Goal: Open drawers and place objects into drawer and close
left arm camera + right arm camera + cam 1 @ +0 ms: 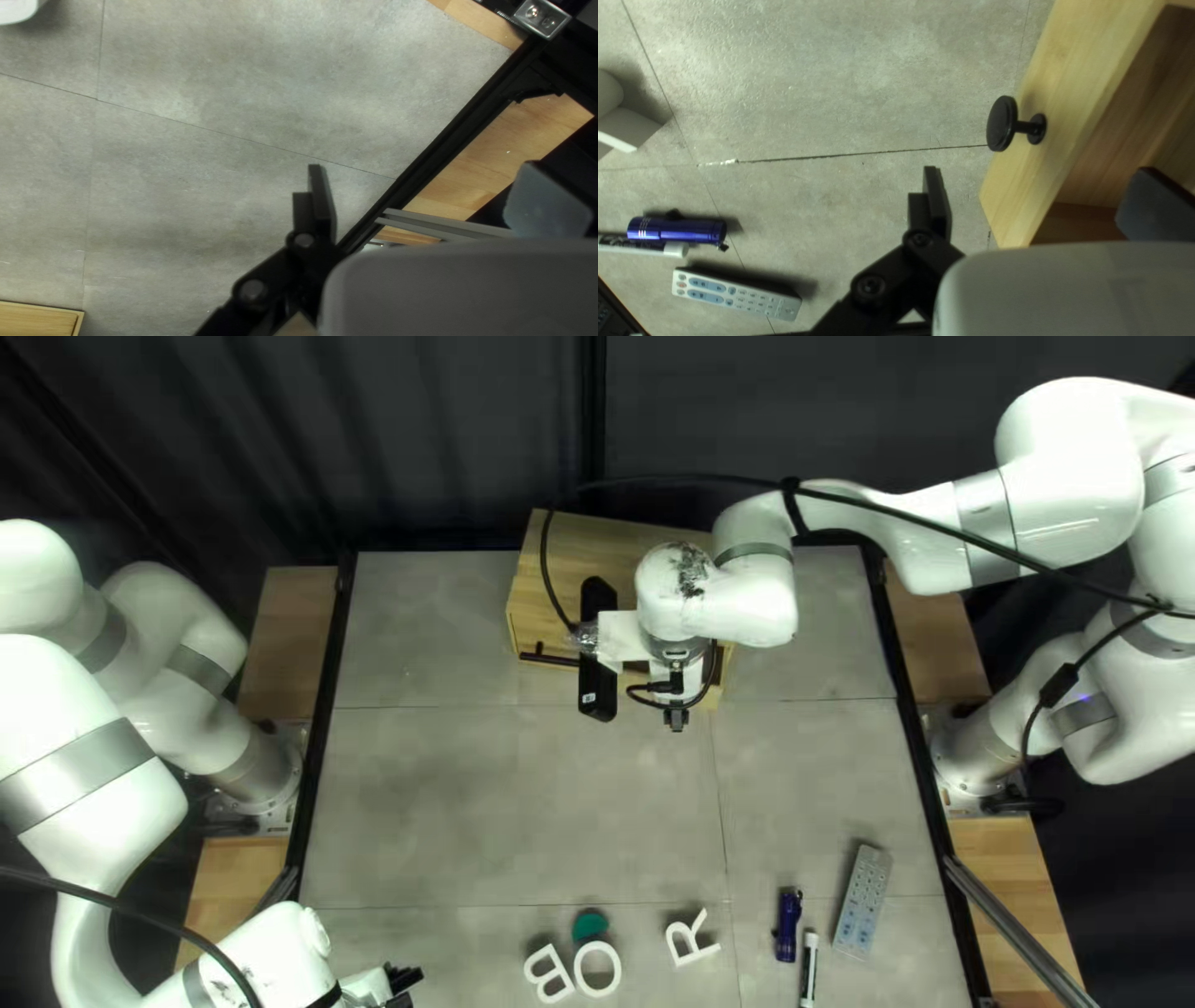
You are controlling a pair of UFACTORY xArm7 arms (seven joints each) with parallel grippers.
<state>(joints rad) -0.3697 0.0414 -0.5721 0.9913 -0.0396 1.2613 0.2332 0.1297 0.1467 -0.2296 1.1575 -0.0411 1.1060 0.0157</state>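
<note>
The wooden drawer cabinet stands at the table's far edge, partly hidden under my right arm, whose gripper points down at its front. In the right wrist view a drawer stands pulled out, its round black knob just beyond the open fingers of my right gripper; nothing is held. The visible drawer interior is bare wood, partly covered by one finger. My left gripper is low at the near left; in its wrist view the gripper is open and empty over the table's side edge.
Near the front lie white letters B, O and R, with a green piece touching the O. A blue flashlight, a marker and a remote lie to their right. A cable crosses above the right arm.
</note>
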